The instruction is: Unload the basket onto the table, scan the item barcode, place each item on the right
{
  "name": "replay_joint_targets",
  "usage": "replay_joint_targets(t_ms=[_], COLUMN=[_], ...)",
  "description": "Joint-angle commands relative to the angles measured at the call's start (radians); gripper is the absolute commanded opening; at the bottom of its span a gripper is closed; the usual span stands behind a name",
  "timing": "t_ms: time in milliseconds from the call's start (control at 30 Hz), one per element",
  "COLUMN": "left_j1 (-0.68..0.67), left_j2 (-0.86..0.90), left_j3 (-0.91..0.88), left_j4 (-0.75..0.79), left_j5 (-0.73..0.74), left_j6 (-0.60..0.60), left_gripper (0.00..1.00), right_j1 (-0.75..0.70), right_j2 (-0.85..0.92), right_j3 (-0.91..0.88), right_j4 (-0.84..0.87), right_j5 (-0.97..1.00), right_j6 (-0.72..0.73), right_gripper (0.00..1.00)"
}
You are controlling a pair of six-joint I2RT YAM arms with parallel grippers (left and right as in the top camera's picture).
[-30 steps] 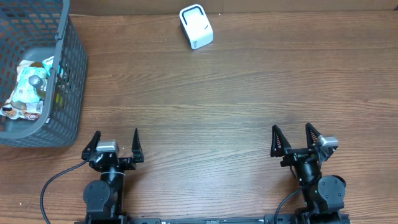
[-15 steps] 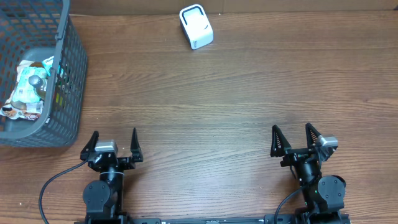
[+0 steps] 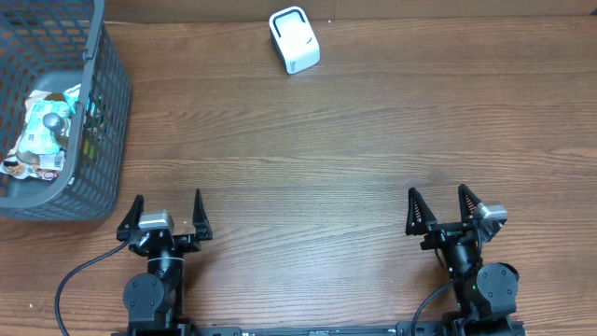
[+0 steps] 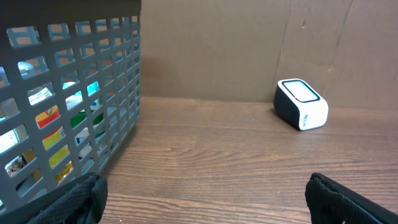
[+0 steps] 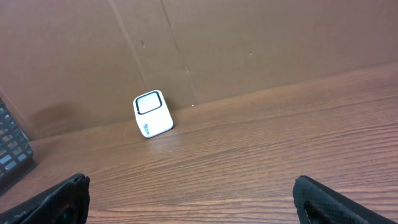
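While both stand with jaws spread wide and empty, the left gripper and right gripper sit at the near edge, well apart from the snack packets in the grey mesh basket. Reaching in, a finger could snag the mesh or crush a packet. The white barcode scanner stands far across the wooden table, by a cardboard wall.

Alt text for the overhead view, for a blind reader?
The black two-finger left gripper and right gripper sit open and empty at the near edge of a brown wooden table. A dark grey plastic mesh basket holding packaged items stands far left; a white box-shaped scanner sits at the far edge.
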State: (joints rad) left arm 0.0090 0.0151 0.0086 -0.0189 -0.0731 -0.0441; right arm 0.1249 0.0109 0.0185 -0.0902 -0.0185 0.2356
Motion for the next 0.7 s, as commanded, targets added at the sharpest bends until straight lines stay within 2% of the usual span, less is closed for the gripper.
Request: replay_joint_targets(t_ms=[0, 433, 667], left_j1=[0.004, 0.004, 0.004], left_j2=[-0.010, -0.006, 0.081], left_j3=[0.040, 0.416, 0.555], left_j4=[-0.013, -0.294, -0.416], left_j5=[-0.012, -0.013, -0.013], left_j6=[0.022, 0.022, 0.022], left_gripper=[1.00, 1.00, 1.00], right_j1=[-0.003, -0.003, -0.003], right_j2=[-0.005, -0.005, -0.005], right_j3=[-0.010, -0.010, -0.010], right_j4=[0.006, 0.006, 0.006], right_j5=[0.006, 0.006, 0.006], right_j6=[0.004, 0.004, 0.004], right_gripper=[1.00, 1.00, 1.00])
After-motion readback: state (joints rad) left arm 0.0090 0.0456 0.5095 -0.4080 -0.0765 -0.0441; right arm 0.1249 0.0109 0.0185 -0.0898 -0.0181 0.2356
